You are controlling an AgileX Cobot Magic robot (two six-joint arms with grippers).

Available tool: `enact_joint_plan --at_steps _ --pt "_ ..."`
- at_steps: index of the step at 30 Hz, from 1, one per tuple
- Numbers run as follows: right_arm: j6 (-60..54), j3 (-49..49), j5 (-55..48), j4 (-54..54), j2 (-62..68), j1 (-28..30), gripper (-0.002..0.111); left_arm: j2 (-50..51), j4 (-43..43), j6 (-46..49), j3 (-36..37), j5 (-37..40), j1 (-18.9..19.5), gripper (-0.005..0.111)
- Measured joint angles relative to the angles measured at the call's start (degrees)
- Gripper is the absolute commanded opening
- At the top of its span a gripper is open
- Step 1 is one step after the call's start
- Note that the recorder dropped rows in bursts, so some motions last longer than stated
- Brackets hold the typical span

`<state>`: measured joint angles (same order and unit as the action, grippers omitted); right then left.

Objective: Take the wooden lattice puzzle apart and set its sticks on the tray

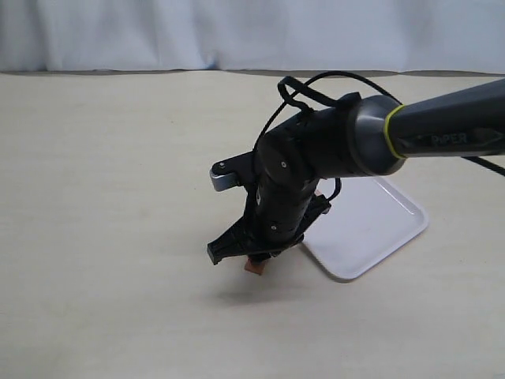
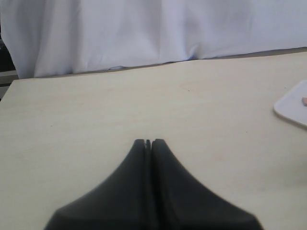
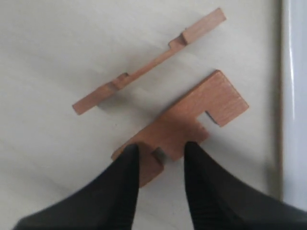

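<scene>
Fingers (image 3: 124, 187) of R gripper (image 3: 161, 148) part-open, over notched stick (image 3: 192, 115) nr tray (image 3: 293, 96).

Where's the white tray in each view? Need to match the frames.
Exterior: the tray lies on the right, partly hidden behind the right gripper.
Left wrist: only one rounded corner, cut by the frame edge, beside the shut left gripper.
Right wrist: a white rim strip at the frame edge, beside the stick under the open right gripper.
Shared landmark: the pale table.
</scene>
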<state>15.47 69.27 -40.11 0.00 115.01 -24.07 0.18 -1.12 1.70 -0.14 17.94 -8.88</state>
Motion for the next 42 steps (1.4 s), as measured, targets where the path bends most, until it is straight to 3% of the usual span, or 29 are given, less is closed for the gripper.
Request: enact_joint_plan --at_steps 2,14,19,26,34,42 --pt "1.1 0.0 0.0 0.0 0.0 0.0 0.054 0.0 0.0 0.0 0.0 0.0 0.0 0.000" --pt "12.1 0.0 4.2 -1.2 1.4 -0.1 0.051 0.0 0.0 0.0 0.0 0.0 0.0 0.000" --pt "12.3 0.0 4.3 -2.2 1.7 -0.1 0.032 0.0 0.0 0.0 0.0 0.0 0.0 0.000" --pt "12.1 0.0 3.0 -3.5 1.7 -0.1 0.026 0.0 0.0 0.0 0.0 0.0 0.0 0.000" --pt "7.8 0.0 0.2 -3.7 0.9 -0.1 0.005 0.0 0.0 0.0 0.0 0.0 0.0 0.000" --pt "3.8 -0.1 -1.2 -10.9 -6.2 -0.1 0.005 0.0 0.0 0.0 0.0 0.0 0.0 0.000"
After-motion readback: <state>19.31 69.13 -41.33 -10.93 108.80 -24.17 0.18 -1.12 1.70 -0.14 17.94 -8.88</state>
